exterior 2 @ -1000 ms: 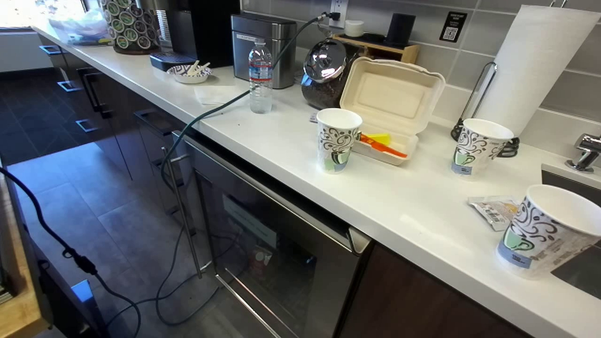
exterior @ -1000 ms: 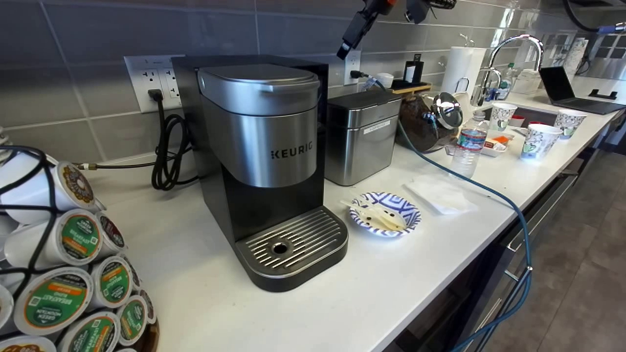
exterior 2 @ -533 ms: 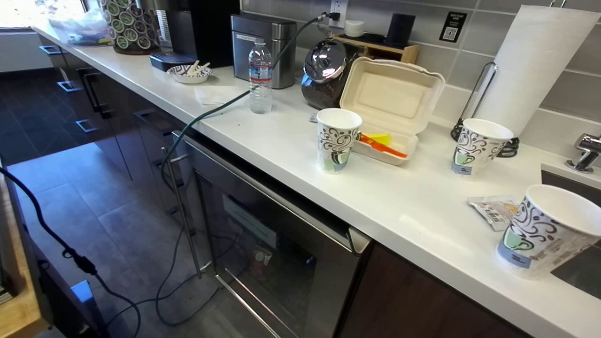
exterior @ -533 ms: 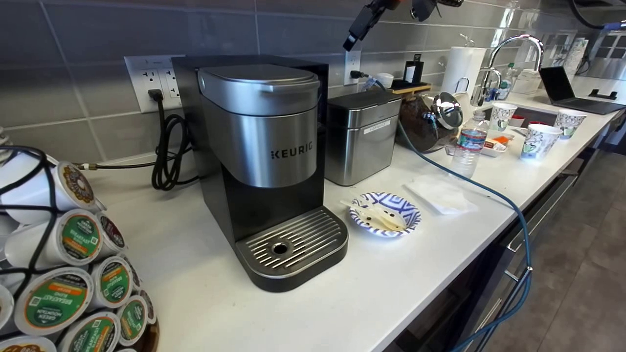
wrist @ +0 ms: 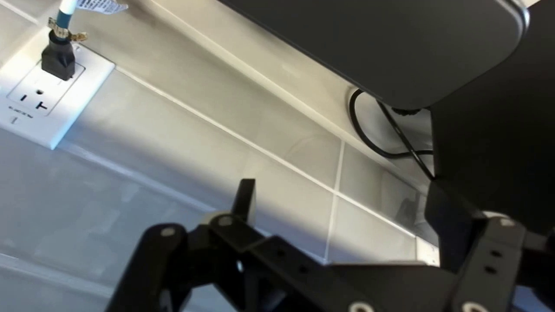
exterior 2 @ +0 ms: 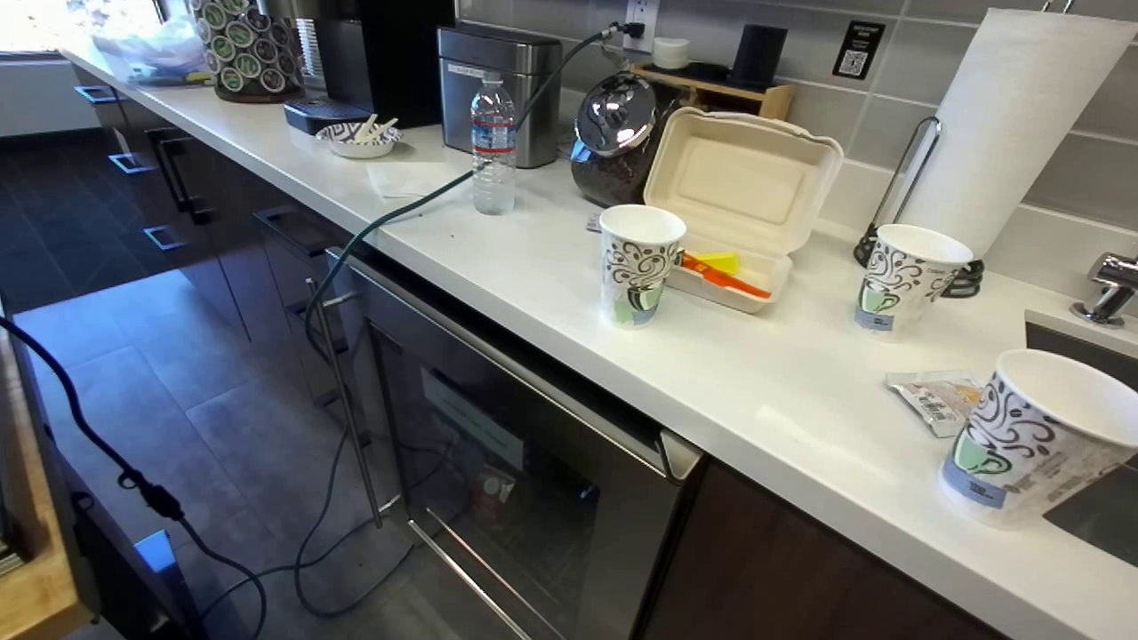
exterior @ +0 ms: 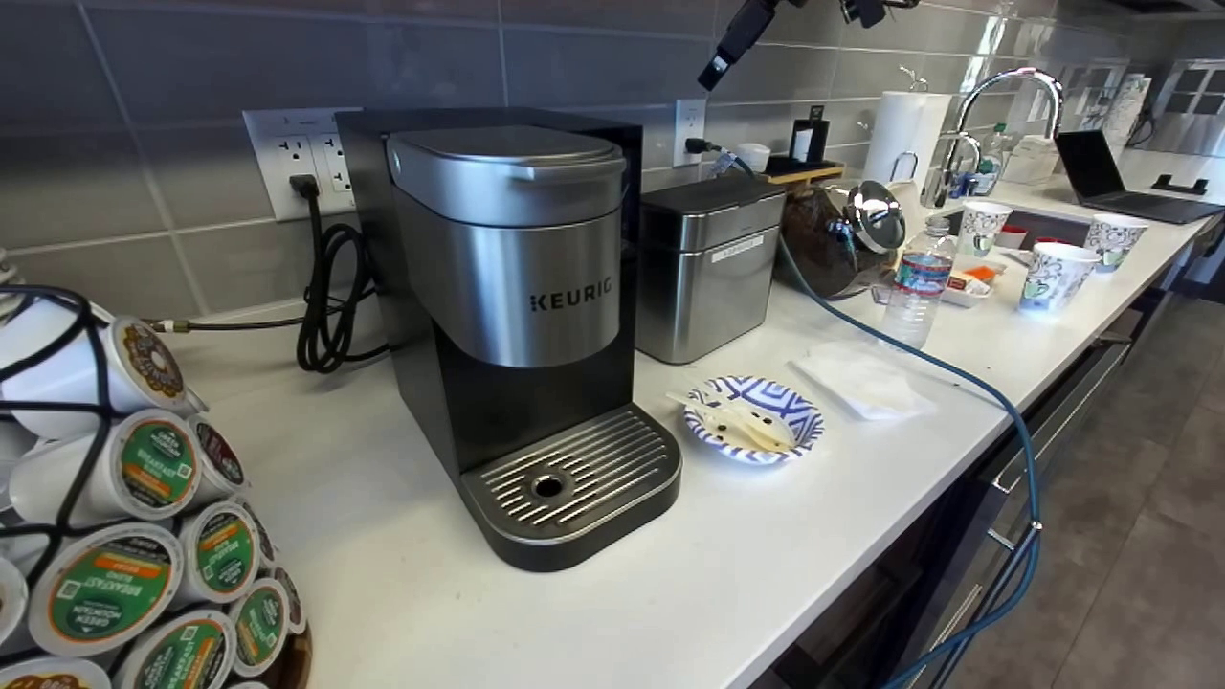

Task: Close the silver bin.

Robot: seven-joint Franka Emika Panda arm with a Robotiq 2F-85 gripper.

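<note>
Steel-sided, flat-lidded, apparently closed: leaving silver bin (exterior: 710,287) near back edge of counter (exterior: 412,612), lifting wide-spread gripper (wrist: 342,197) up and away, holding nothing; probably finishing task, needing only full retreat.

The gripper (wrist: 347,211) was black, built of angular links (wrist: 269,251) and rounded knuckles (wrist: 162,245). Pale, round screw heads (wrist: 360,307) dotted them, and a greyer bar (wrist: 493,261) was pierced by small dark holes (wrist: 496,253). Its fingers (wrist: 245,195) were dark and blocky, one with a paler inner face. In an exterior view, a slim black section (exterior: 739,43) bore a small whitish patch (exterior: 720,64) near its tip; a second dark piece (exterior: 866,11) was too small to read in detail.
</note>
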